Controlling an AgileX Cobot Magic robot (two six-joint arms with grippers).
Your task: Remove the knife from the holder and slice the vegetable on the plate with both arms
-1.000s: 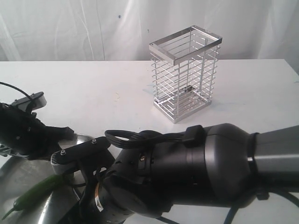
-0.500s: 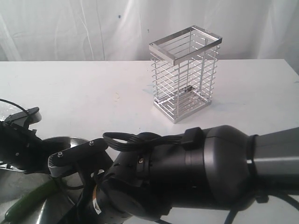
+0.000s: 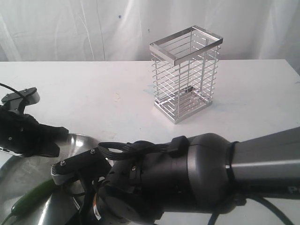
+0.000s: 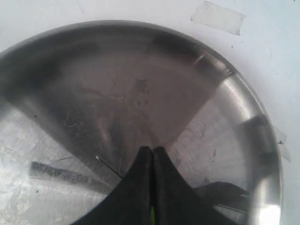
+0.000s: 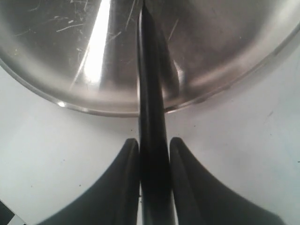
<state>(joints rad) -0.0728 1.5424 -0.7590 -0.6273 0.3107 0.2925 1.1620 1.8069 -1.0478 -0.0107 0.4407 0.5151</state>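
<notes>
The shiny steel plate (image 3: 79,138) lies at the lower left, and its rim (image 5: 213,86) also shows in the right wrist view. On it rests the green vegetable (image 3: 30,197). My left gripper (image 4: 152,151) is over the plate (image 4: 220,89), fingers pressed together, with a sliver of the green vegetable (image 4: 151,216) pinched between them. My right gripper (image 5: 153,143) is shut on the knife (image 5: 150,93), whose dark length reaches over the plate rim. The wire holder (image 3: 185,75) stands empty at the back. The right arm (image 3: 187,183) fills the foreground and hides the knife in the exterior view.
The left arm (image 3: 26,136) hangs over the plate's far-left side. A piece of clear tape (image 4: 218,18) is stuck to the white table beyond the plate. A white curtain closes off the back.
The left arm dipped, then rose again and shifted right, and the vegetable shifted with it. The right arm sank slightly lower in the exterior view.
</notes>
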